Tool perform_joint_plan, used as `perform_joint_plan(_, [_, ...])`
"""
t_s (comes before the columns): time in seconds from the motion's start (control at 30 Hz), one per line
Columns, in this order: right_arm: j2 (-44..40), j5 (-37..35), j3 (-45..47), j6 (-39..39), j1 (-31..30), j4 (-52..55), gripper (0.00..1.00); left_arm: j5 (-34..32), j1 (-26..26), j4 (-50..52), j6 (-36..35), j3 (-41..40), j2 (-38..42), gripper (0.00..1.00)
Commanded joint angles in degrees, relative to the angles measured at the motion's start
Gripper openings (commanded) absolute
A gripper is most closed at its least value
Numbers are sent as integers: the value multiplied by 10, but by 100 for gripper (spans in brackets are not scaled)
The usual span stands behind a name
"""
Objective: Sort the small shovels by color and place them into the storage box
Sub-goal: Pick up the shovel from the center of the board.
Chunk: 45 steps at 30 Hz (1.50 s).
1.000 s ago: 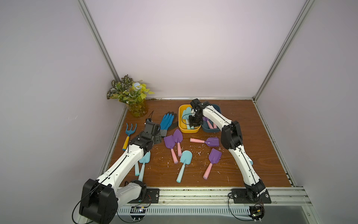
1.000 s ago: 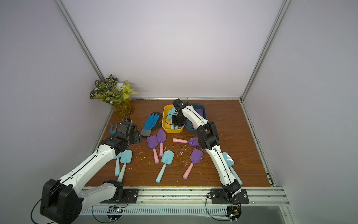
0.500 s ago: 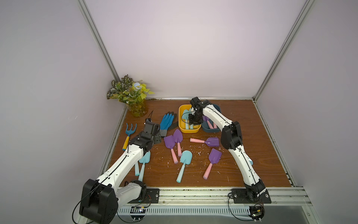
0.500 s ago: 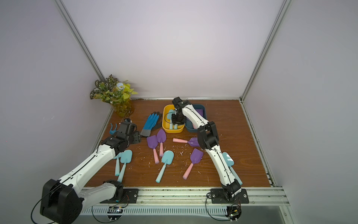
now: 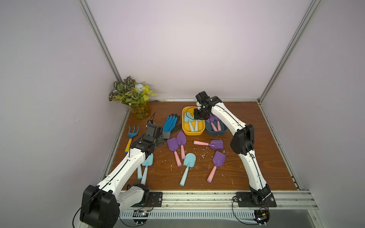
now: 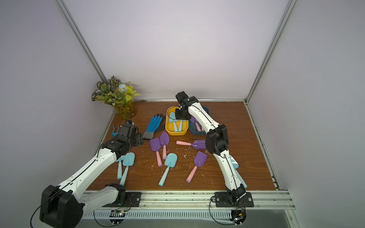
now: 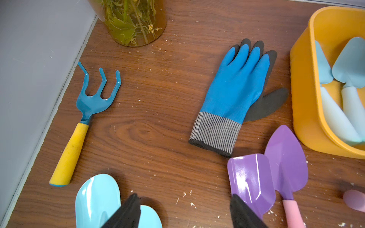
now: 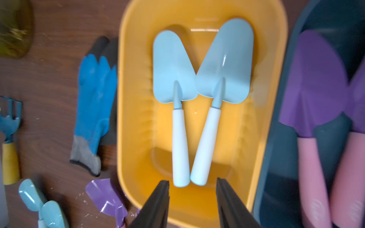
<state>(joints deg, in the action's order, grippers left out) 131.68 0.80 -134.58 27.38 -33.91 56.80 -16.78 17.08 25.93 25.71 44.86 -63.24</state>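
Note:
Two pale aqua shovels (image 8: 178, 92) (image 8: 225, 75) lie side by side in the yellow box (image 5: 192, 133). My right gripper (image 8: 192, 180) hovers open and empty just above their handle ends. Purple shovels with pink handles (image 8: 314, 84) lie in the dark blue box (image 5: 216, 132) beside it. My left gripper (image 7: 184, 195) stands open over bare wood, between an aqua blade (image 7: 96, 197) and a purple blade (image 7: 250, 177). Loose on the table are several purple shovels (image 5: 173, 145) (image 5: 216, 144) (image 5: 218, 159) and aqua ones (image 5: 189, 160) (image 5: 147, 161).
A blue rake with a yellow handle (image 5: 132, 134) lies by the left wall. A pair of blue and grey gloves (image 5: 170, 124) lies left of the yellow box. A plant in a jar (image 5: 138, 102) fills the back left corner. White crumbs dot the wood.
My right gripper's jaws have widened and it has lifted a little out of the yellow box, leaving an aqua shovel lying there. The left arm has stayed still.

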Motion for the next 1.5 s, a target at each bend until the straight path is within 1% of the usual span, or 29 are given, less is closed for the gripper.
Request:
perform_joint_plan(0.0, [-120, -38, 82, -8, -19, -55, 46, -1, -8, -2, 0, -7, 10, 74])
perform_joint_plan(0.1, [-211, -44, 207, -4, -25, -117, 46, -8, -8, 4, 6, -7, 11, 73])
perform_joint_plan(0.23, [-316, -45, 366, 4, -27, -188, 48, -45, -8, 42, 32, 2, 5, 73])
perform_joint_plan(0.33, [-361, -40, 438, -4, -26, -215, 47, -72, -8, 78, 54, 10, 4, 73])
perform_joint_plan(0.43, [-392, -22, 484, -23, -27, -221, 48, -80, -8, 96, 73, 10, 2, 73])
perform_joint_plan(0.6, [-462, -15, 578, -48, -26, -240, 48, -32, 3, 121, 110, 2, 2, 70])
perform_joint_plan(0.67, [-489, -21, 606, -56, -26, -243, 48, -30, 26, 132, 127, -3, 6, 69])
perform_joint_plan(0.77, [-521, -35, 640, -65, -25, -246, 48, -18, 79, 142, 151, -5, 5, 67])
perform_joint_plan(0.87, [-547, -46, 676, -67, -24, -259, 49, 0, 141, 146, 188, -12, 6, 64])
perform_joint_plan(1.03, [-576, -55, 718, -56, -22, -267, 49, 24, 249, 145, 242, -34, 10, 62])
perform_joint_plan(1.33, [-609, -65, 750, -36, -23, -243, 49, 42, 407, 145, 318, -60, 24, 61])
perform_joint_plan(1.47, [-611, -72, 742, -26, -23, -220, 49, 50, 468, 145, 343, -67, 12, 61])
